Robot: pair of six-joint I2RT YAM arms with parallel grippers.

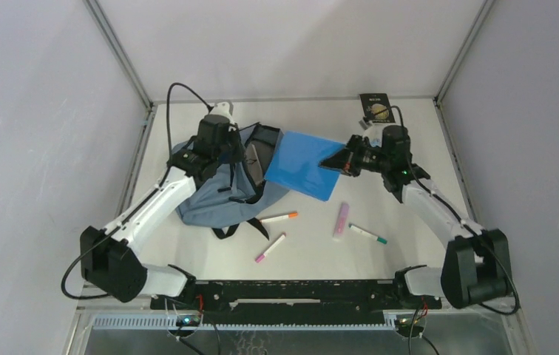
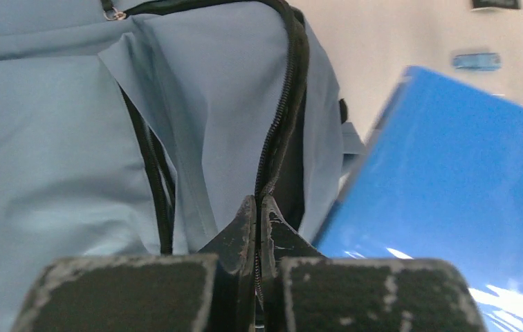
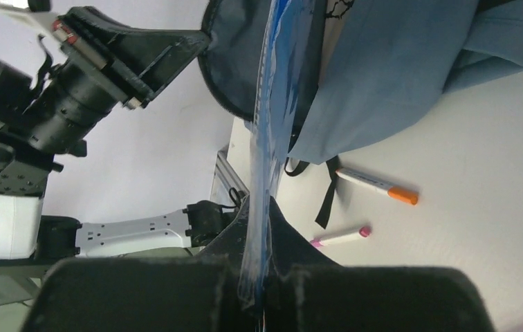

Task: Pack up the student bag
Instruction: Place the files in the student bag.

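On the left half of the surface (image 1: 410,140) lies the bag (image 1: 210,200), slumped on its side with its black-lined mouth turned toward the middle. The left tool (image 2: 257,207) is pinched fully shut on the zip edge of that mouth, seemingly lifting the rim to hold it open. The right tool (image 3: 260,207) is likewise closed tight, gripping the folder (image 1: 302,164) by its far edge and holding it off the surface, tilted, with its leading edge at the bag's mouth. From the right wrist view that edge looks to be at or just inside the opening, though how deep I cannot tell; most of the folder is plainly outside. So packing seems to be at an early stage: only a beige notebook-like item can be seen already inside, and the folder is only partway in at best. Left to go in, by the look of it, are an orange-capped pen (image 1: 280,217) just beside the bag, a pink-capped pen (image 1: 270,248), a green-capped pen (image 1: 368,234) and a pale pink stick (image 1: 341,219), all loose on the surface. A dark card (image 1: 375,108) sits at the far edge; whether it belongs in the bag is unclear.
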